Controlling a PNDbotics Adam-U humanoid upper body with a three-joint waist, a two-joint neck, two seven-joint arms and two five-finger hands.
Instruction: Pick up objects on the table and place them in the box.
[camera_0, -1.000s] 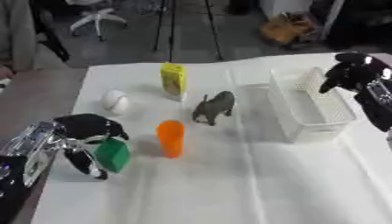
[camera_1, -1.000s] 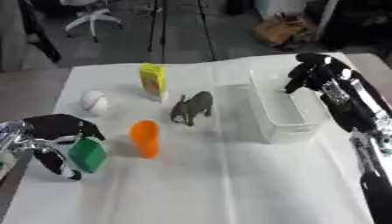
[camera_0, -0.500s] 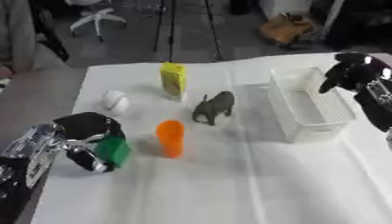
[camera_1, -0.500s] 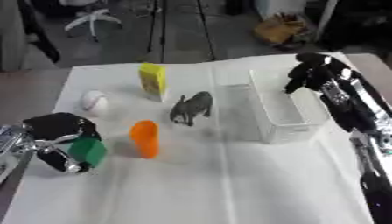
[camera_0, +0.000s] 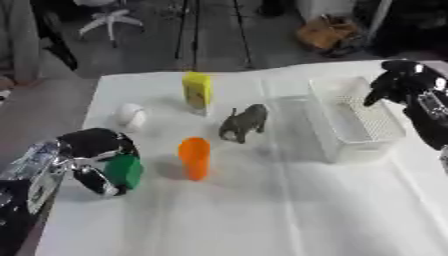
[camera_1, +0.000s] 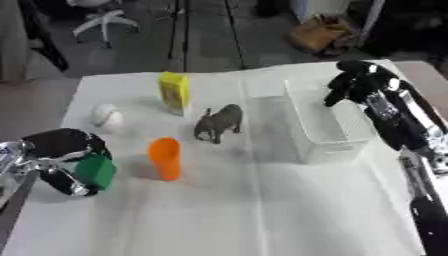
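drawing the green block (camera_0: 124, 171) slightly nearer the table's near-left edge than a second ago, fingers of the left hand (camera_0: 92, 150) curling round it from above and behind, at about eight o'clock on the white table (camera_0: 262, 210). everything else lying as before. hanging over the far right rim of the clear box (camera_0: 354, 120), at about two o'clock, the right hand (camera_1: 354, 80), fingers bent downward and holding nothing. standing upright just right of the green block, near the table's middle-left, an orange cup (camera_0: 194, 157). standing at about two o'clock from the cup, a grey elephant figure (camera_0: 243, 122), apart from both the cup and the box. standing upright at eleven o'clock, a yellow carton (camera_0: 197, 90). lying at ten o'clock, left of the carton and well apart from it, a white ball (camera_0: 130, 115). sitting empty, the box, its long side running away from the camera.
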